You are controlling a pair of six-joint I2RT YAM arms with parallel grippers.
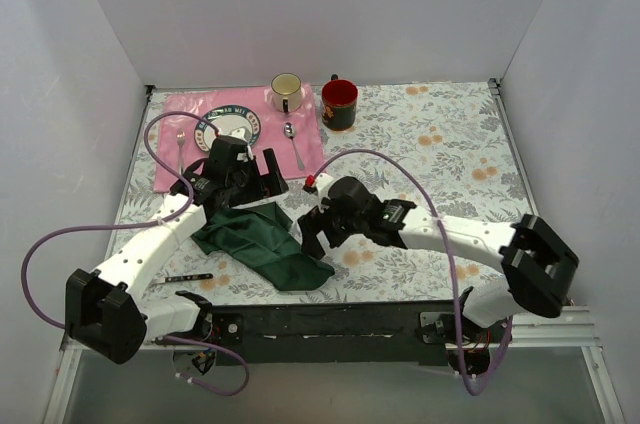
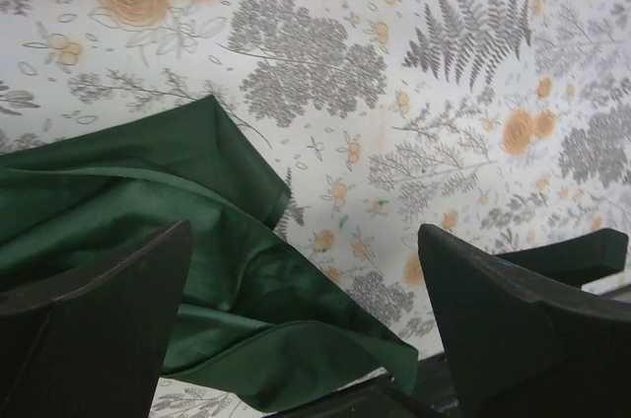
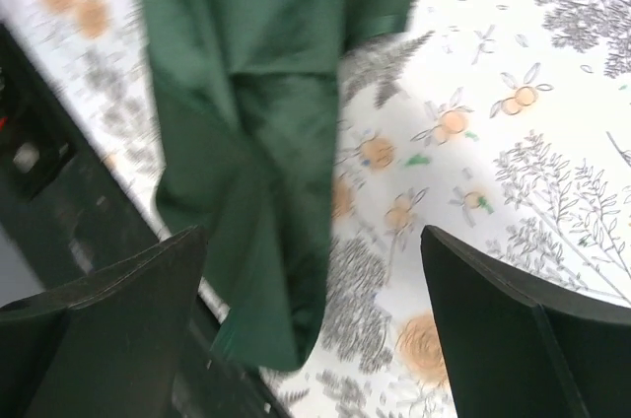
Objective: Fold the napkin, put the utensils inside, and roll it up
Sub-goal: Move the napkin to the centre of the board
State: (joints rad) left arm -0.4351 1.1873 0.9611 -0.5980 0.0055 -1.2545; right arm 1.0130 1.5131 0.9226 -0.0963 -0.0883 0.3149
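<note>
- The napkin (image 1: 262,239) is lying crumpled near the front middle of the table (image 1: 450,144), bunched in loose folds, one point trailing toward the near edge.
- Step in hand, as I judge it: the fold is not yet made, since the cloth is showing no clean edge or flat layer.
- My left gripper (image 2: 301,241) is hovering over the napkin's far side, fingers spread wide and holding nothing.
- My right gripper (image 3: 314,241) is hanging over its right edge, likewise released and gripping nothing.
- Next move is calling for a pinch on a corner at each side, then a pull apart to flatten the cloth.
- One utensil (image 1: 188,276) is lying by my left arm, well apart from the cloth; only the black handle is showing.
- The other utensils are lying on the pink placemat, and the napkin's corners are buried in the folds.
- The right wrist view is blurring.
</note>
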